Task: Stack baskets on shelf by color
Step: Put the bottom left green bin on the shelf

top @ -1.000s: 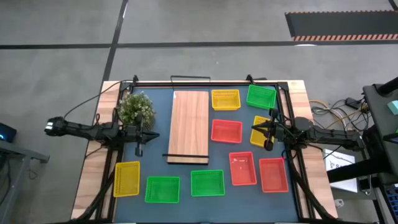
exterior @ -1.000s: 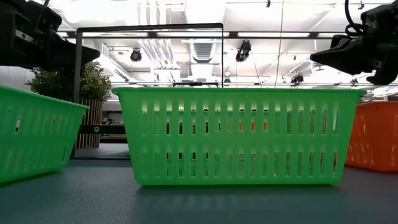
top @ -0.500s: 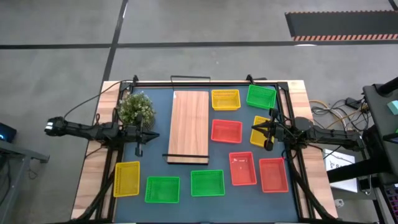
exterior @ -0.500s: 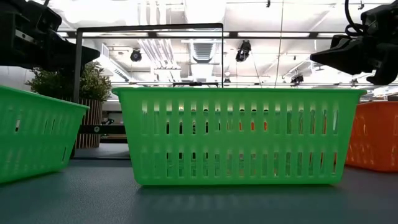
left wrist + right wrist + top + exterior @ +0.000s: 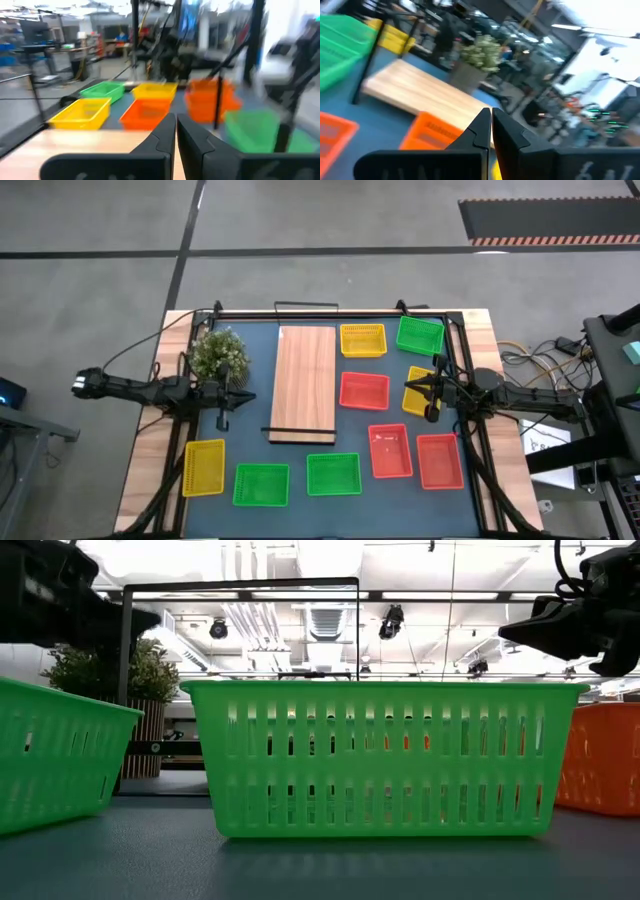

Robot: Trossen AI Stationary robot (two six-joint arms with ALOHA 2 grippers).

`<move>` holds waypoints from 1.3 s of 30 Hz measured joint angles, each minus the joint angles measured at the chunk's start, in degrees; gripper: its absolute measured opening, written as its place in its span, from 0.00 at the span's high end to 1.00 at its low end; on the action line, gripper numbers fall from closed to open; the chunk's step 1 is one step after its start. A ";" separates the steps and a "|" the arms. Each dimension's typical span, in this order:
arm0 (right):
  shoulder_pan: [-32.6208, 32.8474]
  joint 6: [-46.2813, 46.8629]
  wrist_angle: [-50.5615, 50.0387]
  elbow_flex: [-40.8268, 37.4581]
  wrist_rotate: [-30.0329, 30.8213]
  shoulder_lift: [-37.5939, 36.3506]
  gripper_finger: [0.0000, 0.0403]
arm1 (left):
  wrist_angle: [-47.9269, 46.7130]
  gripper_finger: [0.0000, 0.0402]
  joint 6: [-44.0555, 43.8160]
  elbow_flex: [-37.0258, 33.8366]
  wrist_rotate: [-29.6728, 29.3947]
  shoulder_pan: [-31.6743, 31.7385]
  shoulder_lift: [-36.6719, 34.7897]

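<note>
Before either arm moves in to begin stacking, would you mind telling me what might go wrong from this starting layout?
1. The right tool hangs over a yellow basket beside the table's rail; a grasp there could snag it.
2. The potted plant stands right by the left tool and the shelf, so a swing could topple it.
3. Two red-orange baskets sit side by side; lifting one may drag the other.
</note>
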 joint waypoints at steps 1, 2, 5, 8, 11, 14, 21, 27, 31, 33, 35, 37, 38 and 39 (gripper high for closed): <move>-0.02 -1.31 0.93 0.00 1.43 -0.01 0.98 | 1.49 1.00 -2.04 0.00 0.67 -0.01 0.22; -0.02 -2.91 1.62 0.01 2.70 -0.02 0.98 | 3.03 1.00 -3.33 0.00 1.01 -0.02 0.33; -0.02 -5.75 1.62 0.00 4.88 -0.02 0.98 | 8.73 1.00 -3.59 0.00 1.40 -0.02 0.74; -0.02 -5.08 1.47 0.00 5.39 -0.02 0.98 | 13.23 1.00 -3.59 0.00 1.44 -0.02 1.31; -0.02 -5.08 1.61 0.00 5.39 -0.02 0.98 | 18.15 1.00 -3.58 0.00 1.45 -0.02 1.79; -0.02 -3.40 1.67 0.00 5.35 -0.02 0.98 | 22.16 1.00 -3.66 -0.02 1.44 -0.02 1.81; -0.12 44.86 7.58 0.00 7.45 0.08 0.98 | 33.19 1.00 -3.49 -0.02 1.46 -0.02 2.91; -0.17 45.33 7.75 0.00 13.34 0.07 0.98 | 35.08 1.00 -3.58 2.06 1.44 -0.02 5.87; -0.17 43.83 7.77 0.00 13.33 0.04 0.98 | 35.56 1.00 -3.66 5.21 1.44 -0.02 9.16; -0.17 43.19 7.83 0.00 13.31 0.04 0.98 | 35.32 1.00 -4.08 6.81 1.44 -0.02 11.25; -0.17 42.97 8.18 0.00 13.28 0.04 0.98 | 35.47 1.00 -5.97 8.57 1.44 -0.02 13.64; -0.17 43.17 8.25 0.00 13.28 0.04 0.98 | 35.41 1.00 -6.66 10.03 1.44 -0.02 16.12; -0.17 43.16 8.23 0.00 13.28 0.04 0.98 | 35.32 1.00 -6.79 10.81 1.44 -0.02 17.35; -0.17 43.16 8.25 0.00 13.28 0.04 0.98 | 35.28 1.00 -7.29 11.78 1.44 -0.02 18.67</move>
